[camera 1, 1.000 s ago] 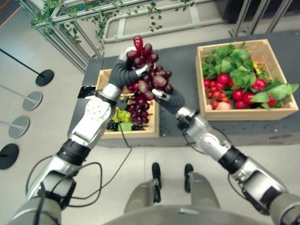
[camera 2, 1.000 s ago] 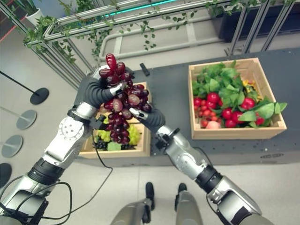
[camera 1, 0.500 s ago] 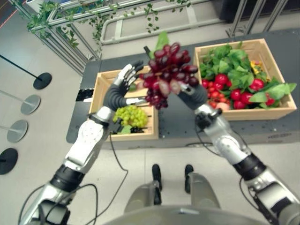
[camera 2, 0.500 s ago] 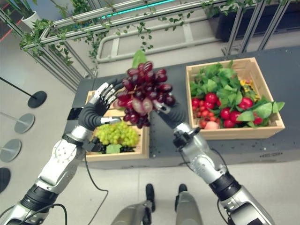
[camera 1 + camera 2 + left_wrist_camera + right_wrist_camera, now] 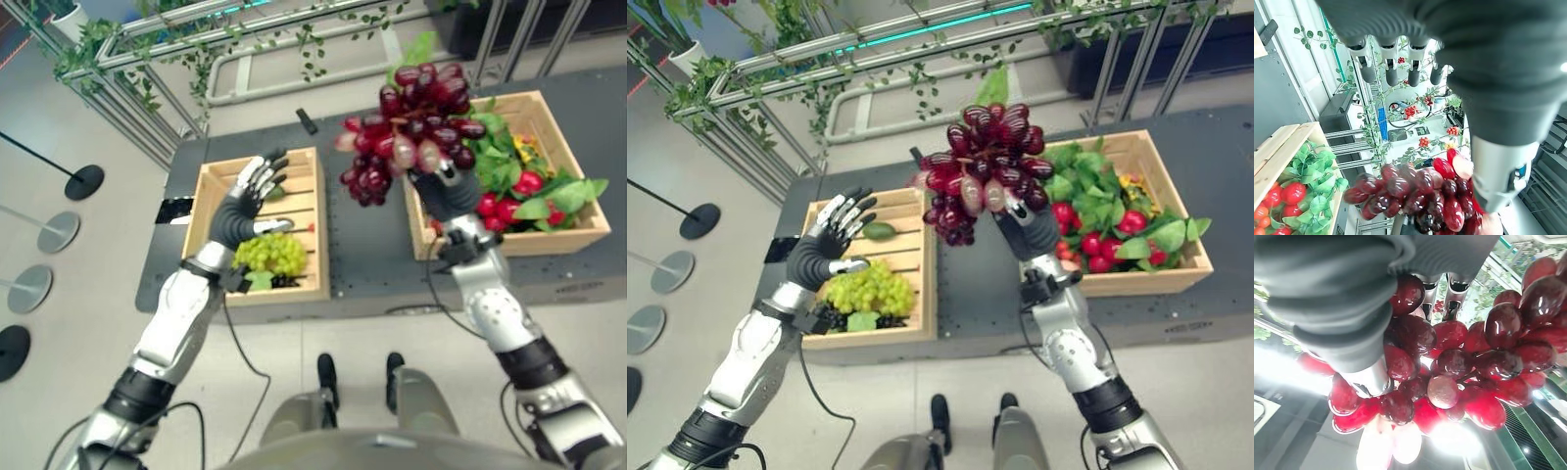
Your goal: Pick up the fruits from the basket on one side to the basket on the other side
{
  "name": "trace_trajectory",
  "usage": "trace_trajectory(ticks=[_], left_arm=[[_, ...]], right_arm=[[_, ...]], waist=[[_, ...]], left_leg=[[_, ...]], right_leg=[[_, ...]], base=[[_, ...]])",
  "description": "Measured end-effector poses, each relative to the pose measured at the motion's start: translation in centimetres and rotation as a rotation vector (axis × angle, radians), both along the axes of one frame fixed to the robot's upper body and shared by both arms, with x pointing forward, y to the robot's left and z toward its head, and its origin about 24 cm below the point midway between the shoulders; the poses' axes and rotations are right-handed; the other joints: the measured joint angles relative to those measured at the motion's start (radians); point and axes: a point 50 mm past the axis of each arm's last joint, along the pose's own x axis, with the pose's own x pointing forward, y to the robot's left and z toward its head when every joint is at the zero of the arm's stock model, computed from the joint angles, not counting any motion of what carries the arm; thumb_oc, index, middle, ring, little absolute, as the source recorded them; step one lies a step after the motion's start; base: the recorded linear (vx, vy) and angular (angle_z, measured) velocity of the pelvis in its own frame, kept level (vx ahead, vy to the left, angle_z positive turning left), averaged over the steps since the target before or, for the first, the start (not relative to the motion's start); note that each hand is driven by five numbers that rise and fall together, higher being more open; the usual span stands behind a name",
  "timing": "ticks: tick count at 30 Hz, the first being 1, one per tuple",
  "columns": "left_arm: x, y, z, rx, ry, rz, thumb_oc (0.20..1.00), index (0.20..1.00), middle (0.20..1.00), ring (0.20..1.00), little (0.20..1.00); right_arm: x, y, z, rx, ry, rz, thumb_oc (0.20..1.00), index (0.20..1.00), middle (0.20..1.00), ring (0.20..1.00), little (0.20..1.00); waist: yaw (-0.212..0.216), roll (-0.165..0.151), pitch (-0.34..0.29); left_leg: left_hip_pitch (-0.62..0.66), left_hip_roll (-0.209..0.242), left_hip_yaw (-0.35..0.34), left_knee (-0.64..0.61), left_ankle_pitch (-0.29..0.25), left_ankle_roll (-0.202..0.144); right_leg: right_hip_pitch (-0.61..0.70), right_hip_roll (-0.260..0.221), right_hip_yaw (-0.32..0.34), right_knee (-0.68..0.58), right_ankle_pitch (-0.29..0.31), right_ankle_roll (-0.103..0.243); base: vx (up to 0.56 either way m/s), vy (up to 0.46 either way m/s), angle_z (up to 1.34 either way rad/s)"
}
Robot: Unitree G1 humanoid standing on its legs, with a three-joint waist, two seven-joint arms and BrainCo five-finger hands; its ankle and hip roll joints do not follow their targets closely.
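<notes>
A big bunch of dark red grapes [image 5: 407, 132] hangs in the air between the two crates, held up by my right hand [image 5: 446, 196], whose fingers curl round it [image 5: 1415, 362]. My left hand [image 5: 243, 201] is open with fingers spread, above the left wooden crate [image 5: 315, 196]. That crate holds green grapes [image 5: 269, 252], dark grapes and a green fruit. The right wooden crate [image 5: 534, 242] is full of green leaves, red tomatoes and other fruit. The grape bunch also shows past my left hand's fingers [image 5: 1415, 193].
Both crates sit on a dark grey table [image 5: 367, 245]. A small black object [image 5: 307, 120] lies at the table's far edge. Metal railings with ivy [image 5: 196, 39] stand behind, and black stanchion bases [image 5: 83, 181] are on the floor to the left.
My left hand let go of the red grapes and stayed over the left crate. My right hand carried the bunch up and to the right, to the near edge of the right crate.
</notes>
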Motion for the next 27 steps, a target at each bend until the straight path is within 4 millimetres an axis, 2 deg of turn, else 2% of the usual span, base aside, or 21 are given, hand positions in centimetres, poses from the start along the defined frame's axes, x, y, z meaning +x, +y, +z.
trace_trajectory(ticks=[7, 10, 11, 12, 13, 14, 15, 16, 18, 19, 20, 21, 22, 23, 24, 25, 26, 27], left_arm=[[0.1, 0.1, 0.1, -0.029, 0.001, 0.018, 1.0, 1.0, 1.0, 1.0, 1.0], [0.2, 0.3, 0.2, -0.033, -0.004, 0.03, 1.0, 1.0, 1.0, 1.0, 1.0], [0.2, 0.8, 0.4, -0.042, -0.014, 0.054, 1.0, 1.0, 1.0, 1.0, 1.0], [0.3, 1.0, 0.4, -0.05, -0.013, 0.072, 1.0, 1.0, 1.0, 1.0, 1.0], [0.3, 1.3, 0.5, -0.056, -0.016, 0.086, 1.0, 1.0, 1.0, 1.0, 1.0], [0.2, 1.4, 0.4, -0.059, -0.011, 0.093, 1.0, 1.0, 1.0, 1.0, 1.0], [-0.1, 1.6, -0.2, -0.077, 0.006, 0.112, 1.0, 1.0, 1.0, 1.0, 1.0], [-0.2, 1.7, -0.3, -0.084, 0.011, 0.12, 1.0, 1.0, 1.0, 1.0, 1.0], [-0.4, 2.2, -0.6, -0.102, 0.016, 0.156, 1.0, 1.0, 1.0, 1.0, 1.0], [-0.7, 3.0, -0.5, -0.111, 0.003, 0.19, 1.0, 1.0, 1.0, 1.0, 1.0], [-0.5, 3.4, -0.5, -0.103, 0.002, 0.209, 1.0, 1.0, 1.0, 1.0, 1.0], [-0.5, 3.7, -0.5, -0.103, 0.002, 0.226, 1.0, 1.0, 1.0, 1.0, 1.0], [-0.4, 4.0, -0.9, -0.108, 0.017, 0.254, 1.0, 1.0, 1.0, 1.0, 1.0], [-0.5, 4.4, -0.9, -0.108, 0.015, 0.272, 1.0, 1.0, 1.0, 1.0, 1.0], [-0.5, 4.7, -0.7, -0.109, 0.008, 0.296, 1.0, 1.0, 1.0, 1.0, 1.0], [-0.5, 4.9, -0.7, -0.104, 0.004, 0.307, 1.0, 1.0, 1.0, 1.0, 1.0], [-0.6, 5.2, -0.5, -0.09, -0.009, 0.326, 1.0, 1.0, 1.0, 1.0, 1.0], [-0.7, 5.6, -0.4, -0.096, -0.016, 0.348, 1.0, 1.0, 1.0, 1.0, 1.0]], right_arm=[[0.0, -1.2, 0.5, 0.008, -0.023, -0.049, 0.2, 0.2, 0.2, 0.2, 0.2], [-0.1, -1.7, 0.3, 0.008, -0.014, -0.066, 0.2, 0.2, 0.2, 0.2, 0.2], [-0.2, -2.0, -0.1, 0.018, -0.003, -0.081, 0.2, 0.2, 0.2, 0.2, 0.2], [-0.4, -2.2, -0.4, 0.016, 0.009, -0.088, 0.2, 0.2, 0.2, 0.2, 0.2], [-0.4, -2.2, -0.4, 0.016, 0.012, -0.087, 0.2, 0.2, 0.2, 0.2, 0.2], [-0.4, -2.1, -0.5, 0.016, 0.014, -0.087, 0.2, 0.2, 0.2, 0.2, 0.2], [-0.4, -2.1, -0.2, 0.016, 0.001, -0.086, 0.2, 0.2, 0.2, 0.2, 0.2], [-0.3, -2.3, -0.1, 0.019, -0.007, -0.092, 0.2, 0.2, 0.2, 0.2, 0.2], [-0.4, -3.2, 0.1, 0.011, -0.014, -0.13, 0.2, 0.2, 0.2, 0.2, 0.2], [-0.5, -3.7, 0.2, 0.001, -0.022, -0.157, 0.2, 0.2, 0.2, 0.2, 0.2], [-0.6, -4.0, 0.0, 0.003, -0.018, -0.172, 0.2, 0.2, 0.2, 0.2, 0.2], [-0.7, -4.2, -0.1, -0.004, -0.016, -0.181, 0.2, 0.2, 0.2, 0.2, 0.2], [-0.7, -4.8, -0.3, -0.024, -0.013, -0.214, 0.2, 0.2, 0.2, 0.2, 0.2], [-0.7, -4.8, -0.4, -0.018, -0.01, -0.22, 0.2, 0.2, 0.2, 0.2, 0.2], [-0.8, -4.8, -0.5, -0.012, -0.007, -0.223, 0.2, 0.2, 0.2, 0.2, 0.2], [-0.7, -4.8, -0.5, -0.016, -0.007, -0.226, 0.2, 0.2, 0.2, 0.2, 0.2], [-0.8, -4.9, -0.7, -0.027, -0.001, -0.234, 0.2, 0.2, 0.2, 0.2, 0.2], [-0.8, -4.9, -0.9, -0.031, 0.009, -0.232, 0.2, 0.2, 0.2, 0.2, 0.2]], waist=[[-0.023, -0.001, 0.0], [-0.023, -0.014, -0.007], [-0.018, -0.035, -0.005], [-0.017, -0.061, -0.004], [-0.024, -0.083, 0.008], [-0.019, -0.1, 0.006], [-0.018, -0.103, 0.005], [-0.022, -0.102, 0.005], [-0.04, -0.071, -0.008], [-0.026, -0.069, -0.003], [-0.034, -0.093, 0.001], [-0.034, -0.1, 0.004], [-0.065, -0.113, 0.011], [-0.053, -0.111, 0.011], [-0.042, -0.119, 0.013], [-0.049, -0.117, 0.014], [-0.031, -0.115, 0.015], [-0.017, -0.112, 0.015]], left_leg=[[0.011, 0.001, -0.001, 0.007, -0.001, -0.001], [0.022, 0.007, 0.002, 0.03, -0.015, -0.014], [0.023, 0.008, -0.004, 0.072, -0.031, -0.034], [0.022, 0.008, -0.01, 0.118, -0.032, -0.038], [0.018, -0.001, -0.039, 0.184, -0.048, -0.053], [0.02, -0.024, -0.088, 0.232, -0.069, -0.065], [0.018, -0.064, -0.14, 0.291, -0.119, -0.064], [0.023, -0.1, -0.171, 0.301, -0.142, -0.056], [0.056, -0.127, -0.156, 0.221, -0.181, 0.028], [0.097, -0.125, -0.118, 0.083, -0.143, 0.118], [0.105, -0.121, -0.09, 0.066, -0.128, 0.103], [0.103, -0.116, -0.064, 0.051, -0.121, 0.108], [0.098, -0.102, 0.032, 0.041, -0.113, 0.12], [0.097, -0.088, 0.09, 0.031, -0.117, 0.123], [0.097, -0.081, 0.117, 0.027, -0.116, 0.123], [0.094, -0.071, 0.149, 0.031, -0.117, 0.125], [0.108, -0.053, 0.204, 0.024, -0.122, 0.124], [0.13, -0.014, 0.308, 0.017, -0.124, 0.117]], right_leg=[[0.016, 0.002, 0.002, -0.001, -0.002, 0.002], [0.028, 0.01, 0.016, 0.003, -0.012, -0.004], [0.031, 0.027, 0.045, 0.004, -0.015, -0.01], [0.042, 0.033, 0.068, 0.002, -0.013, -0.015], [0.071, 0.043, 0.104, -0.014, 0.0, -0.02], [0.087, 0.051, 0.143, -0.029, 0.014, -0.02], [0.114, 0.072, 0.204, -0.082, 0.056, -0.017], [0.12, 0.083, 0.243, -0.101, 0.074, -0.017], [0.121, 0.141, 0.32, -0.16, 0.13, -0.004], [0.101, 0.178, 0.362, -0.177, 0.157, 0.016], [0.082, 0.182, 0.391, -0.172, 0.166, 0.039], [0.073, 0.169, 0.371, -0.176, 0.172, 0.051], [0.028, 0.124, 0.259, -0.21, 0.172, 0.114], [0.012, 0.1, 0.183, -0.204, 0.156, 0.137], [-0.012, 0.049, 0.102, -0.2, 0.154, 0.144], [-0.01, 0.006, 0.029, -0.194, 0.151, 0.139], [-0.01, -0.042, -0.077, -0.157, 0.143, 0.139], [0.015, -0.083, -0.15, -0.109, 0.131, 0.139]], base=[[0.0, -0.055, 0.01], [-0.02, -0.096, -0.16], [-0.07, -0.021, -0.45], [-0.06, 0.04, -0.58], [-0.07, 0.09, -0.72], [-0.06, 0.114, -1.1], [-0.1, 0.121, -1.28], [-0.11, 0.243, -1.76], [-0.11, 0.192, -1.79], [-0.14, 0.059, -1.82], [-0.2, 0.051, -1.73], [-0.19, 0.011, -1.51], [-0.15, -0.014, -1.45], [-0.16, -0.014, -2.02], [-0.11, -0.02, -1.49], [-0.13, -0.054, -1.6], [-0.08, -0.071, -1.35], [-0.07, -0.068, -1.44]])
